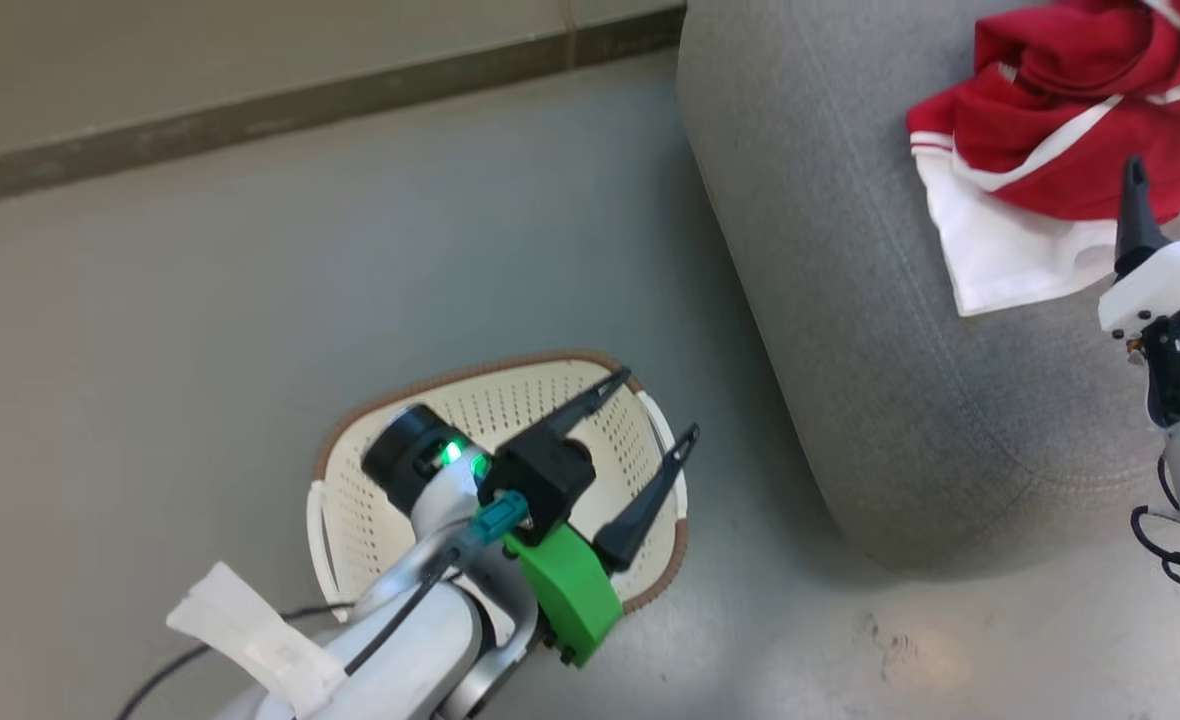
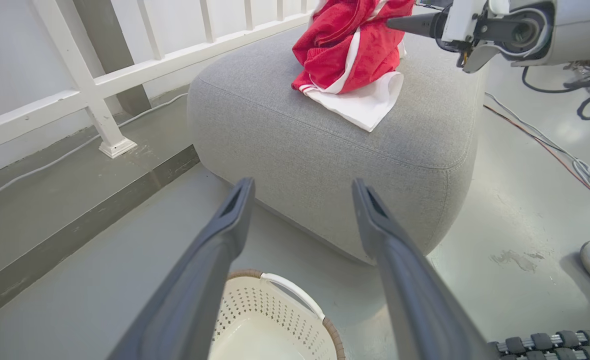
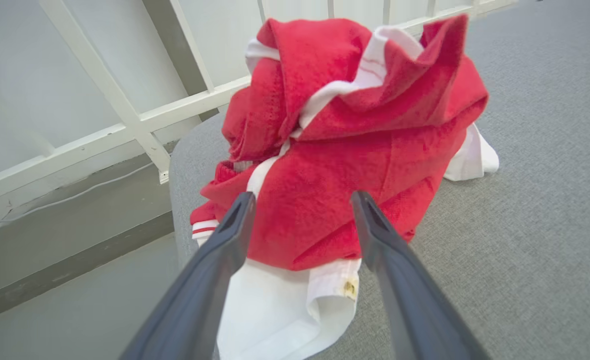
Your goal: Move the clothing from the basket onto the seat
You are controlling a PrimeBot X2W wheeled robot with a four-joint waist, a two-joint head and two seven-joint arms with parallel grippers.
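At the upper right of the head view, the crumpled red clothing (image 1: 1060, 110) is seen lying on the grey seat (image 1: 850, 300), its white part pointing toward the lower left. The right gripper (image 1: 1170, 178) is held just beside it, fingers apart. At lower centre, the left gripper (image 1: 656, 405) is held spread above the basket (image 1: 510, 395).

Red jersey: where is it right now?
The red jersey lies bunched on the grey seat, upper right in the head view, just beyond the open right gripper, away from the basket on the floor.
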